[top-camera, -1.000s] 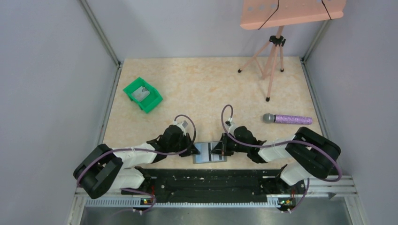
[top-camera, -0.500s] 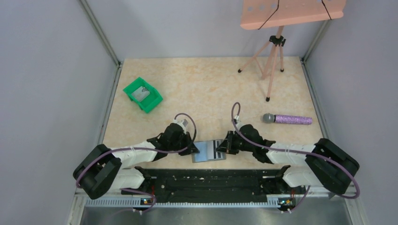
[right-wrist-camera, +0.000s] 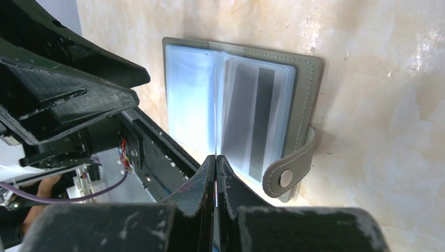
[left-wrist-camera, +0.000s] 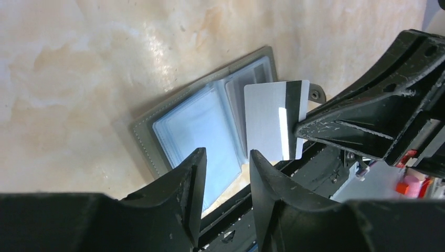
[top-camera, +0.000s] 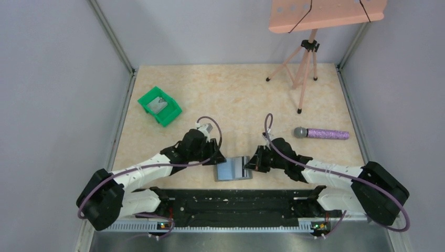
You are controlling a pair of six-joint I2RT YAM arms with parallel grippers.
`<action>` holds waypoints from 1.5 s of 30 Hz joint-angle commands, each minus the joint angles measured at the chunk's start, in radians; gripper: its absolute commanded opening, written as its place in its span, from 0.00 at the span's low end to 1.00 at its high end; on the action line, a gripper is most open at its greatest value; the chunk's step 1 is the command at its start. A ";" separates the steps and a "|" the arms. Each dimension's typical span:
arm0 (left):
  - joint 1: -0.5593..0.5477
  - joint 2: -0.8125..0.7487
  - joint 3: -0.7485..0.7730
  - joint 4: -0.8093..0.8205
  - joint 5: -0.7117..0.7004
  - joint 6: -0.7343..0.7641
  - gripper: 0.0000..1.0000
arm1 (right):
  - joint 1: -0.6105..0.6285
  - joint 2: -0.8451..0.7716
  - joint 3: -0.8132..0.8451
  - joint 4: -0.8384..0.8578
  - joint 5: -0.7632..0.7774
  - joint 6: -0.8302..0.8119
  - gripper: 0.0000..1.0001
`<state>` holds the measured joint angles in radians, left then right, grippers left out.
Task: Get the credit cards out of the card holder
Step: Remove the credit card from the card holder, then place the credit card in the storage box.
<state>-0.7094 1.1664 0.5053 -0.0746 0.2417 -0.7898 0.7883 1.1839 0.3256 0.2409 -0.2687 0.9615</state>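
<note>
One card (left-wrist-camera: 270,121) is pinched in our tightly closed right gripper (right-wrist-camera: 215,157) over the open card holder (left-wrist-camera: 199,121) at the near edge of the table (top-camera: 236,105), so we should lift it clear smoothly while our partly spread, empty left gripper (left-wrist-camera: 226,157) is raised clear of the holder's left half.

The card holder (right-wrist-camera: 246,110) has a matt, stitched, leather-like grey cover and glossy clear plastic sleeves. The card (left-wrist-camera: 270,118) is smooth, shiny plastic; the table (left-wrist-camera: 78,63) is glossy and marbled.
</note>
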 commanded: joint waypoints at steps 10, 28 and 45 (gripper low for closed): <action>-0.189 -0.274 -0.001 0.177 -0.190 0.619 0.40 | -0.028 -0.034 0.077 0.011 0.019 0.176 0.00; -0.527 -0.230 -0.213 0.543 -0.494 1.276 0.49 | -0.052 -0.119 0.098 0.048 -0.020 0.322 0.00; -0.607 -0.065 -0.217 0.654 -0.605 1.341 0.51 | -0.064 -0.123 0.091 0.035 -0.005 0.313 0.00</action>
<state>-1.3090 1.1038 0.2989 0.5228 -0.3576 0.5499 0.7364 1.0801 0.3805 0.2489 -0.2653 1.2755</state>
